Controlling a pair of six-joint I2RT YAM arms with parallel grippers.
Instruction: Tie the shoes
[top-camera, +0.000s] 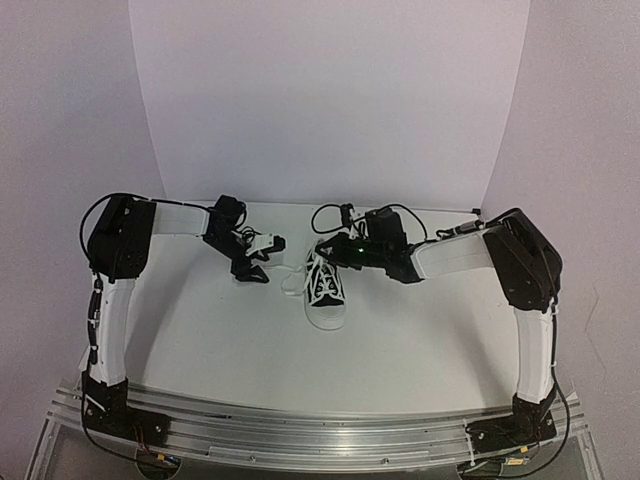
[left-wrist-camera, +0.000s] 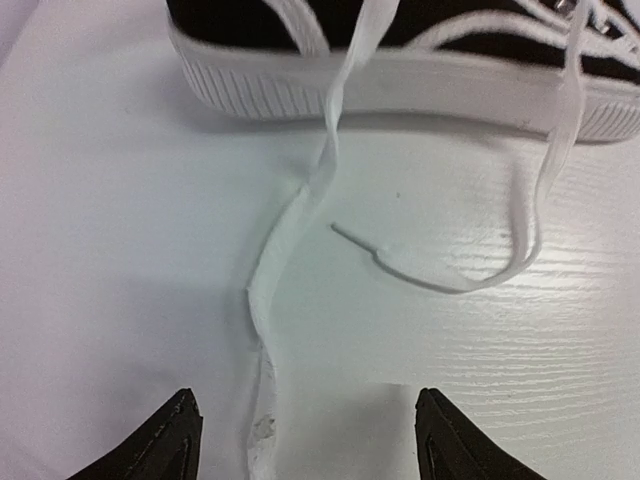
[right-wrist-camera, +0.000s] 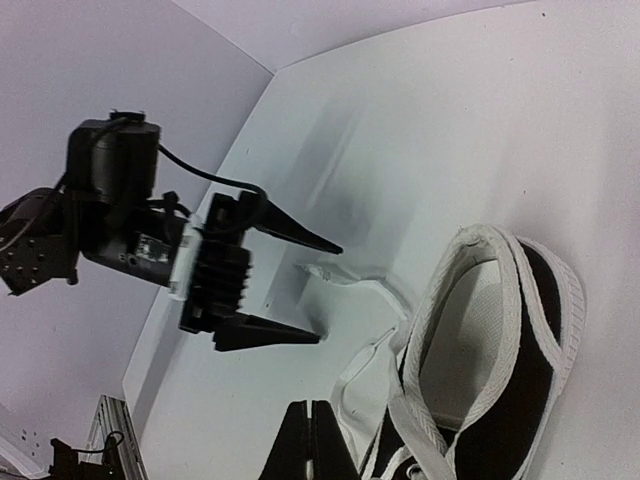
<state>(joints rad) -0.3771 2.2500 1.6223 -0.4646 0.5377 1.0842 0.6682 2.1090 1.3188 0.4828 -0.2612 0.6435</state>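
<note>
Looking left, I see my left gripper (left-wrist-camera: 310, 408) open, holding nothing, low over a loose lace (left-wrist-camera: 290, 240) on the table (top-camera: 420, 335) beside the shoe (top-camera: 326, 292) in the middle. My right gripper (right-wrist-camera: 312, 432) is pinched shut by the heel; I cannot tell if it has a lace. No bow yet, so I think all the tying is left, with bare table on both sides.

The left gripper (left-wrist-camera: 308, 402), jaws spread wide, flanks a white lace (left-wrist-camera: 293, 215) trailing from the sneaker (left-wrist-camera: 400, 85).
</note>
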